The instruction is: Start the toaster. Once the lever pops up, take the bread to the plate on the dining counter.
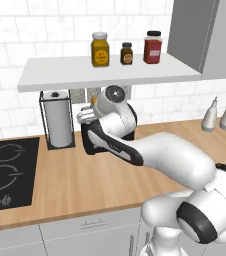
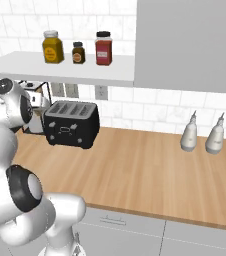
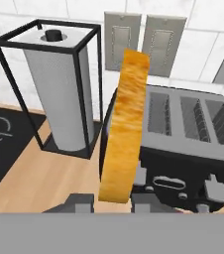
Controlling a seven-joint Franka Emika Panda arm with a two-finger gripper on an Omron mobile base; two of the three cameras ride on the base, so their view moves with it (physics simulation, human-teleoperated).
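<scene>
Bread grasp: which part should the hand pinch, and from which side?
Grip the bread across its two flat faces, near one crust edge. In the hand view the slice stands edge-on between the fingertips of the hand, which grips it just so at its lower end, left of the toaster. It is thin and flat, so only the faces offer the pads real contact. Approach in line with the slice's plane.

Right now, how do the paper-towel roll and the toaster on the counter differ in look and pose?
The paper-towel roll is a tall white cylinder standing upright inside a thin black wire frame; the toaster is a low, wide, solid black box with long slots in a grey top. The roll stands nearer the black cooktop, the toaster farther from it. Both rest on the wood counter against the tiled wall.
</scene>
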